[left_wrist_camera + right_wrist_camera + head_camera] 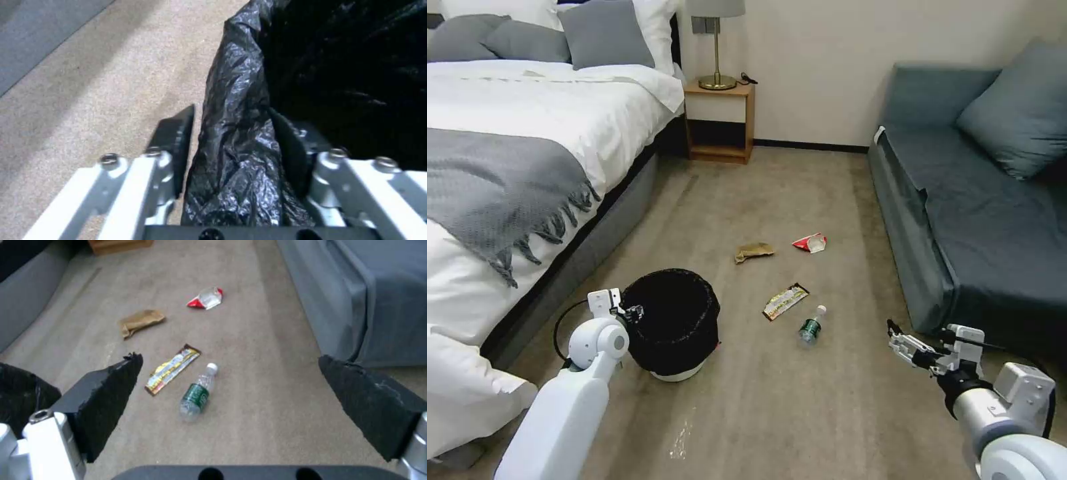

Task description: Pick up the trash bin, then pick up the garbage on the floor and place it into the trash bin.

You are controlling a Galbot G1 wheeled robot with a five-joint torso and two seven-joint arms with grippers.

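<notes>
The trash bin (670,320), white with a black bag (240,150) over its rim, stands on the floor (747,413) beside the bed. My left gripper (634,312) (231,110) straddles its near-left rim, one finger outside and one inside, closing on the bag. The garbage lies to the bin's right: a clear bottle (812,327) (198,393), a yellow-black wrapper (785,301) (171,370), crumpled brown paper (754,252) (140,321) and a red-white packet (810,243) (205,298). My right gripper (904,343) (229,358) hovers open, right of the bottle and nearer me.
A bed (527,167) with a grey fringed throw runs along the left. A blue-grey sofa (974,220) lines the right. Against the back wall stands a wooden nightstand (720,120) with a lamp. Open carpet stretches between bed and sofa.
</notes>
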